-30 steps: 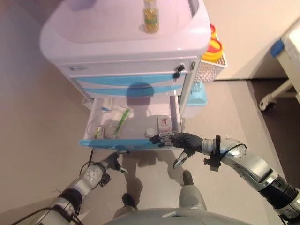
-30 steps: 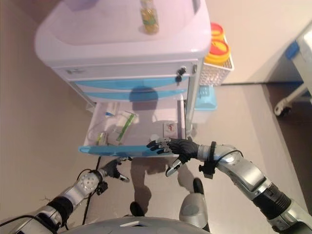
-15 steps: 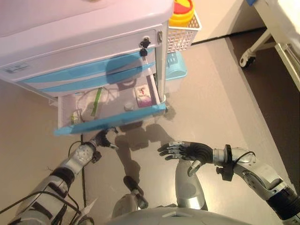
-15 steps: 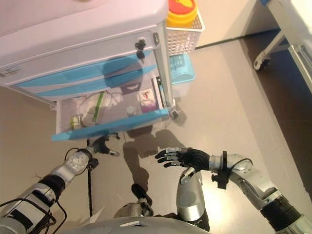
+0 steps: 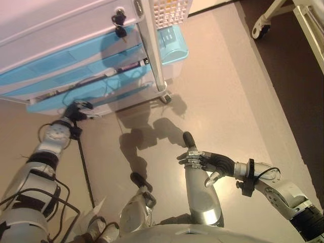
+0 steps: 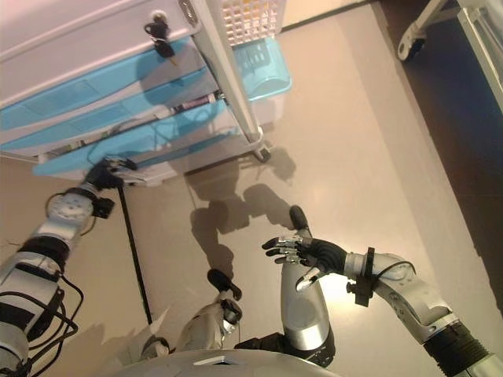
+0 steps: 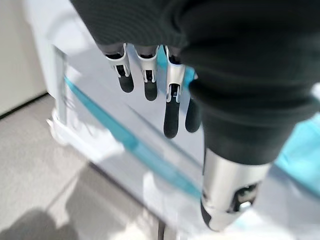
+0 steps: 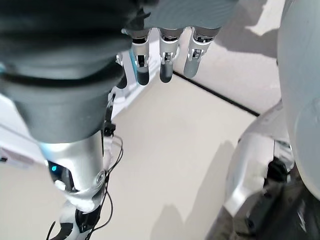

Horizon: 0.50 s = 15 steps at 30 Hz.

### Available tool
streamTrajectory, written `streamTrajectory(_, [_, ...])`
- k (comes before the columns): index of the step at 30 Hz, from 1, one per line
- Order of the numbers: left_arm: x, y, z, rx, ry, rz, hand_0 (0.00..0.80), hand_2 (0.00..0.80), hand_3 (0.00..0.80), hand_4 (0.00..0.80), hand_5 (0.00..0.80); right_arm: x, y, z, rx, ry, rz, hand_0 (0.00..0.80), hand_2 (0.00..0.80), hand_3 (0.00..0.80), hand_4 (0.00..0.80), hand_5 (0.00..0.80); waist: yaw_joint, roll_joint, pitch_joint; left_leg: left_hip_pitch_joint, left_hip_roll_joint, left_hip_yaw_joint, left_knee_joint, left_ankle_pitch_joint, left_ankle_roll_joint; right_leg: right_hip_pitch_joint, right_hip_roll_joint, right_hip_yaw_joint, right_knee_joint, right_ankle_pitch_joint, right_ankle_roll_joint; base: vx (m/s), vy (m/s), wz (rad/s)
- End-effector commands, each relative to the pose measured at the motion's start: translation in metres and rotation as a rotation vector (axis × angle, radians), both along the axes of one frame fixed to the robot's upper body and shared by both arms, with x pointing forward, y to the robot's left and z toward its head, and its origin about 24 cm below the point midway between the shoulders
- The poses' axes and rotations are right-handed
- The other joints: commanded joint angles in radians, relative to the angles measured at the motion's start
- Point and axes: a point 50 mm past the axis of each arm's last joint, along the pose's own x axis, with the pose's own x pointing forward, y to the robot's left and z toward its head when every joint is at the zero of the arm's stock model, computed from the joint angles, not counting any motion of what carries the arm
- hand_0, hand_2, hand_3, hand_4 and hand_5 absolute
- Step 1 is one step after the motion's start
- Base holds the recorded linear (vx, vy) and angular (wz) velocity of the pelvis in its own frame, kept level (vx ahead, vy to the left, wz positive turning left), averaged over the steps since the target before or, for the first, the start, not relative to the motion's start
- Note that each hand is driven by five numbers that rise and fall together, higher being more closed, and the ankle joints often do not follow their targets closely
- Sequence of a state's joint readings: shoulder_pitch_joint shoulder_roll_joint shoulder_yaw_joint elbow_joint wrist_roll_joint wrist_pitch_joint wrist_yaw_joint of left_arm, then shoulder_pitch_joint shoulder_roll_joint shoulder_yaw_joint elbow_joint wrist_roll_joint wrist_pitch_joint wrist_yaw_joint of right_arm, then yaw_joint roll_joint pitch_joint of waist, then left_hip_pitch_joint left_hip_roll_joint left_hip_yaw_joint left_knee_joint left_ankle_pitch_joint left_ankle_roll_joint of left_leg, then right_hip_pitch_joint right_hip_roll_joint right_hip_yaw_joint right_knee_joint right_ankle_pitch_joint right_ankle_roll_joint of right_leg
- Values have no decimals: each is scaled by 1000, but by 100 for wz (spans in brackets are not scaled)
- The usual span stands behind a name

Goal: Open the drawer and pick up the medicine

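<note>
Left hand (image 5: 76,109): upper left of the eye views, at the front edge of the open drawer; its wrist view shows relaxed fingers holding nothing.
Drawer (image 5: 88,98): upper left, third blue-fronted one from the top of the cart (image 5: 61,30); it stands only a little way out.
Medicine: not visible; presumably inside the drawer, whose inside is hidden.
Right hand (image 5: 205,161): lower centre-right, well apart from the cart, fingers loosely spread, empty.
Step in hand: judged to be the drawer stage, nothing picked yet.
Next move: likely a further push on the drawer front, until it is shut.
</note>
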<state>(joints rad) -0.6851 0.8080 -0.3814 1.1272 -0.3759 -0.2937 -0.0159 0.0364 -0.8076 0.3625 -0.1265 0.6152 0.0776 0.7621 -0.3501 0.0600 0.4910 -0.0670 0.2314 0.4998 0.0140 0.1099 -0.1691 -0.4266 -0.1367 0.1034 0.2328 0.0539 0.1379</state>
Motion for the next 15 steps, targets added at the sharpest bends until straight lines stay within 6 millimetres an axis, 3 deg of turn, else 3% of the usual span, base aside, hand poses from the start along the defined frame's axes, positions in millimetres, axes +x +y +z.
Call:
streamTrajectory(1, [-13, 50, 69, 16, -230, 214, 0, 0, 0, 0, 0, -11, 16, -4, 90, -28, 14, 0, 0, 0, 0, 0, -19, -80, -1, -56, 63, -101, 253, -42, -10, 4, 52, -45, 30, -44, -44, -41, -91, -4])
streamTrajectory(10, [-18, 60, 88, 90, -282, 270, 0, 0, 0, 0, 0, -8, 17, -8, 95, -55, -52, 0, 0, 0, 0, 0, 13, -92, 19, -78, 78, -130, 248, -34, -11, 22, 59, -77, -2, -31, -44, -16, -44, 4])
streamTrajectory(15, [-19, 63, 92, 22, -325, 298, 0, 0, 0, 0, 0, -5, 22, -10, 111, -61, -70, 0, 0, 0, 0, 0, 34, -105, 25, -91, 84, -150, 259, -46, -7, 39, 60, -91, -16, -31, -44, -18, -41, 9])
